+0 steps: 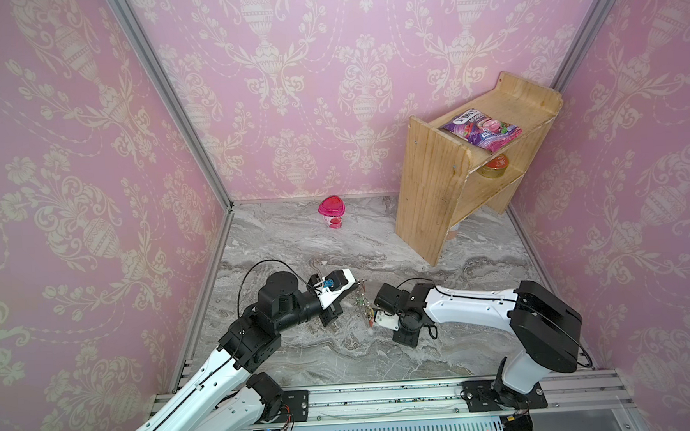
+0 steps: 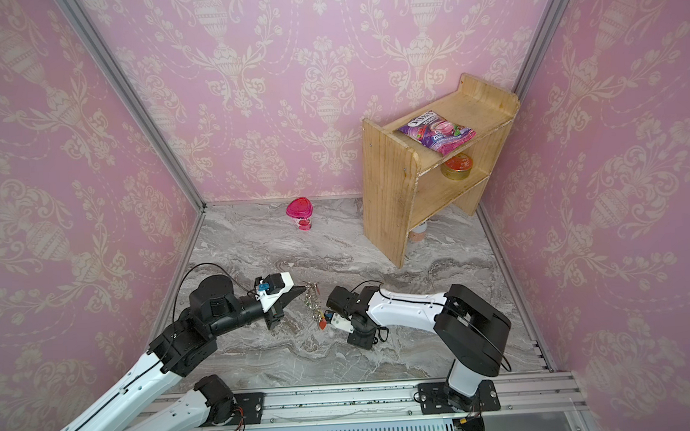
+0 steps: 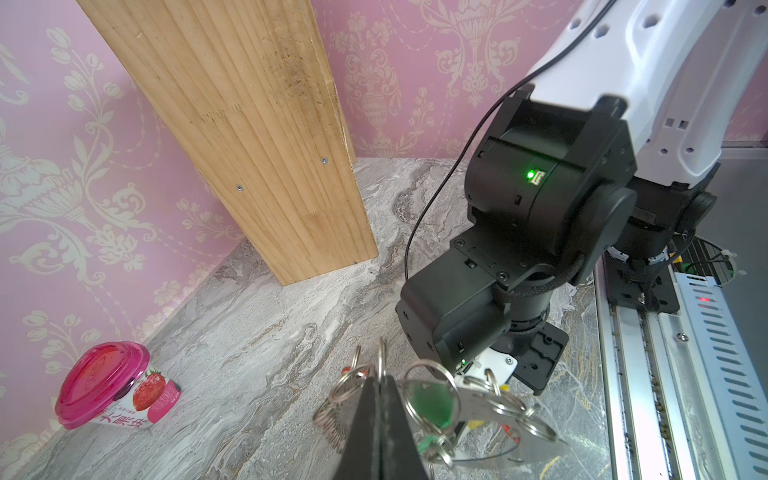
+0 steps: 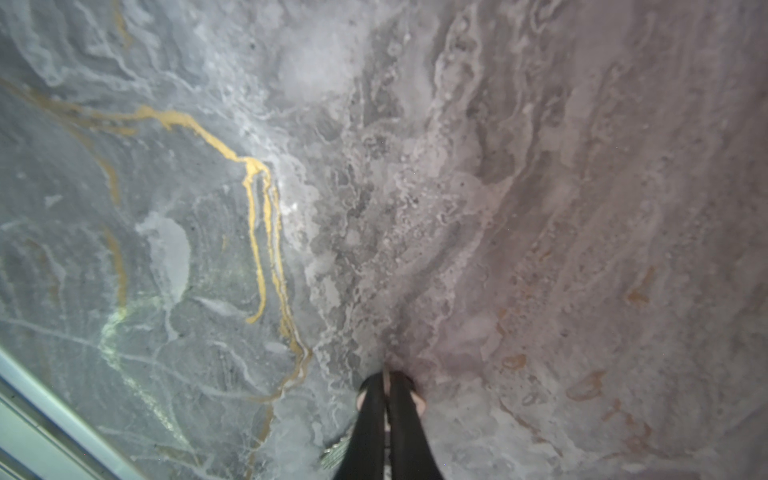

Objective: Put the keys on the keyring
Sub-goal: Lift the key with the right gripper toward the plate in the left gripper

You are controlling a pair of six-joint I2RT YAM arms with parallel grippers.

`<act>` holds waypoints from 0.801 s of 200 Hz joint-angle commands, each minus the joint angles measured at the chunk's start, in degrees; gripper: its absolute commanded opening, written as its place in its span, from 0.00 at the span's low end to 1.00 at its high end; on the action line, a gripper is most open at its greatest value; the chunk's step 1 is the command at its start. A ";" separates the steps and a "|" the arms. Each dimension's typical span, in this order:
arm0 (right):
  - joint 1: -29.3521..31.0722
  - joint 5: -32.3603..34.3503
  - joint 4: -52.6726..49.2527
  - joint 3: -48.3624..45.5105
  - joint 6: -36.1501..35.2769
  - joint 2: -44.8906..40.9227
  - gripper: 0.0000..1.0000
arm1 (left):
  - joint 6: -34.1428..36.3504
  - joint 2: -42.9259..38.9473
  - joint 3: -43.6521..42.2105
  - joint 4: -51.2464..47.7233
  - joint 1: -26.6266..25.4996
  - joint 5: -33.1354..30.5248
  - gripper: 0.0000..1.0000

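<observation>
The keyring [image 1: 363,301] [image 2: 313,303] hangs in the air between the two arms, a loose string of metal rings with a green tag [image 3: 430,403]. My left gripper [image 3: 380,376] [image 1: 357,285] is shut on one of its rings at the upper end. My right gripper [image 4: 386,374] [image 1: 372,322] sits at the keyring's lower end, pointing down close over the marble table. It is shut on the keys: the thin black-edged tag [image 4: 409,384] shows between the fingers, and a ridged silver key [image 4: 334,455] sticks out beside them. In both top views this tag is hidden.
A wooden shelf unit [image 1: 435,187] stands at the back right with a snack pouch [image 1: 480,130] on top and a tin [image 1: 493,166] below. A pink-lidded cup [image 1: 331,213] [image 3: 108,382] stands near the back wall. The aluminium rail [image 1: 385,397] runs along the front.
</observation>
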 commanded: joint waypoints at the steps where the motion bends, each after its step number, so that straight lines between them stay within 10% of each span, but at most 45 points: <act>1: -0.28 0.59 -0.67 -0.01 1.12 -1.80 0.00 | 0.13 -1.11 -0.06 0.79 0.43 1.19 0.00; 160: -14.93 -37.53 13.47 -7.30 6.57 -36.36 0.00 | -0.55 0.11 0.64 1.42 0.34 4.45 0.00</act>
